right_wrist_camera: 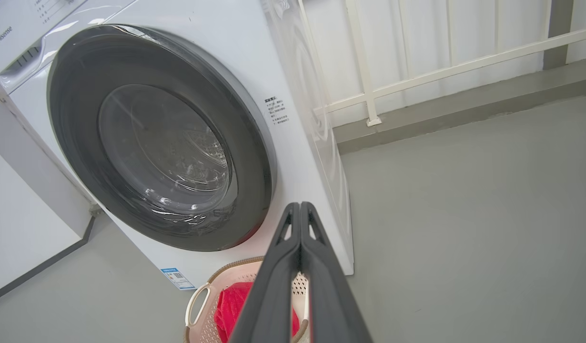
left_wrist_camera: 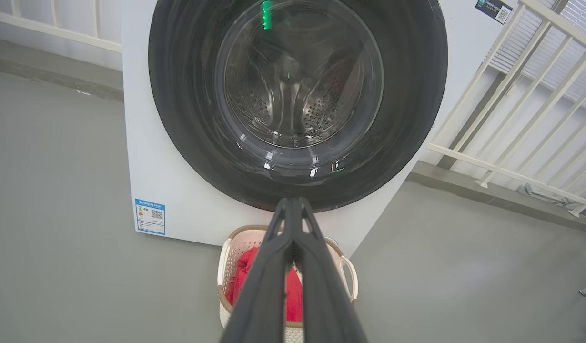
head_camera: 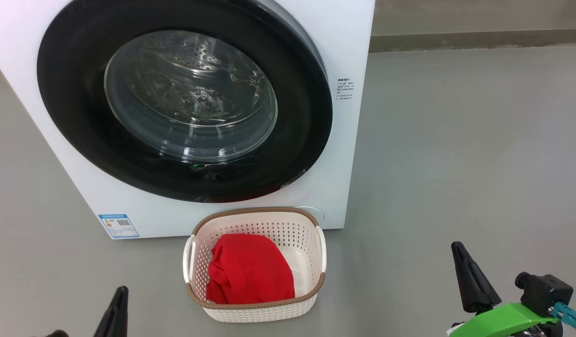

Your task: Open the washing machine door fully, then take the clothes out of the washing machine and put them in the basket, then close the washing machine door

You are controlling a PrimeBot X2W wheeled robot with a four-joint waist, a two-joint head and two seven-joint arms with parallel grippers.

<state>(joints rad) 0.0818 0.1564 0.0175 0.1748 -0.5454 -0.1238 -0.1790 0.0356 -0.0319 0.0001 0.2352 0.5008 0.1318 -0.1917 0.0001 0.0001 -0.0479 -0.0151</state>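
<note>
Okay, door (head_camera: 185,117) closed, clothes (head_camera: 248,269) in the basket (head_camera: 260,311), my left gripper (left_wrist_camera: 293,202) and right gripper (right_wrist_camera: 300,206) both pinched together, empty.

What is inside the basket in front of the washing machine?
The basket holds the red clothes, lying toward its left side. Bare bottom shows at the right; whatever lies under the clothes is covered.

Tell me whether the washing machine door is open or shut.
Shut. The washing machine door sits flush against the front of the washing machine in every view, and the drum is seen through its glass.
</note>
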